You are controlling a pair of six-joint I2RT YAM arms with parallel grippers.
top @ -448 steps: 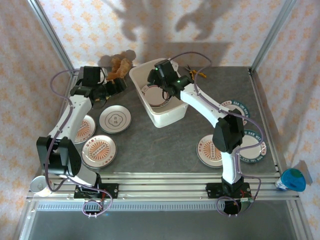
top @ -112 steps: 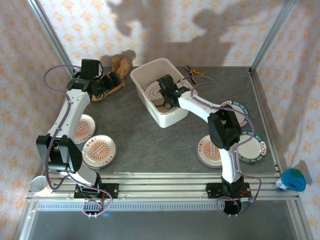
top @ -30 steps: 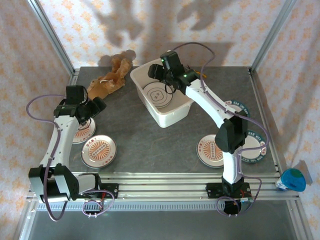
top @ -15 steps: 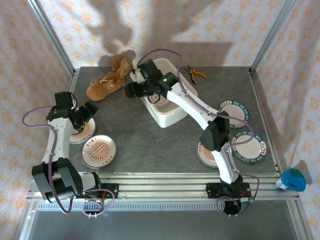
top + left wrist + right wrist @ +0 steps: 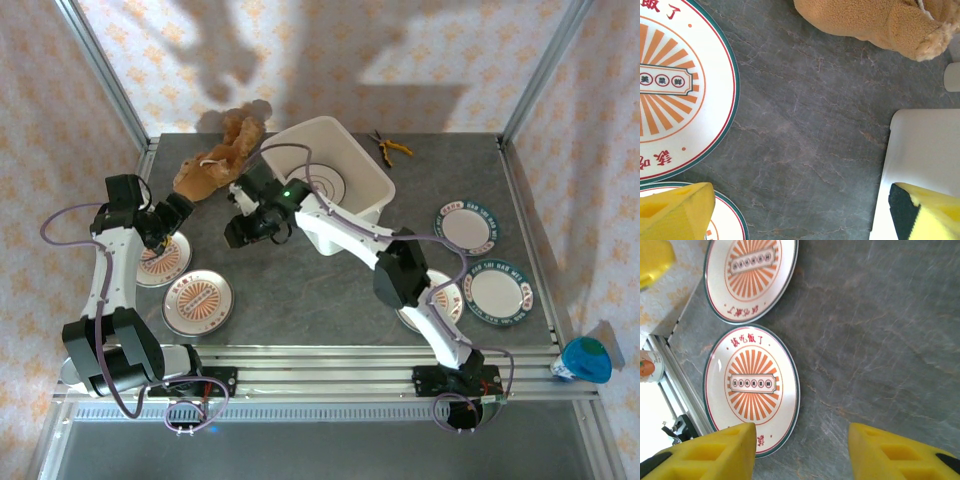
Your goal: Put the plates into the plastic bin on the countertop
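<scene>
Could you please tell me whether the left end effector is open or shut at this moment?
Open: in the left wrist view, the left end effector has its yellow fingers far apart at the lower corners, with nothing gripped between them.

Bright, sharp frames; soft shadows across the back wall [image 5: 330, 60].

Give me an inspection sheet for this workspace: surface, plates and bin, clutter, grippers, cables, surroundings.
Surface: dark grey countertop, no spills seen.
Job's things: plastic bin stands upright, with two plates inside. Two sunburst plates on the left and three right-side plates are outside the bin.
Clutter: plush toy; yellow-handled pliers.
Grippers: left gripper open over the countertop beside the sunburst plates. Right gripper half open, nothing between its jaws.
Cables: purple cables loop off both arms.
Surroundings: aluminium rails; patterned wall; blue object outside the frame.
</scene>
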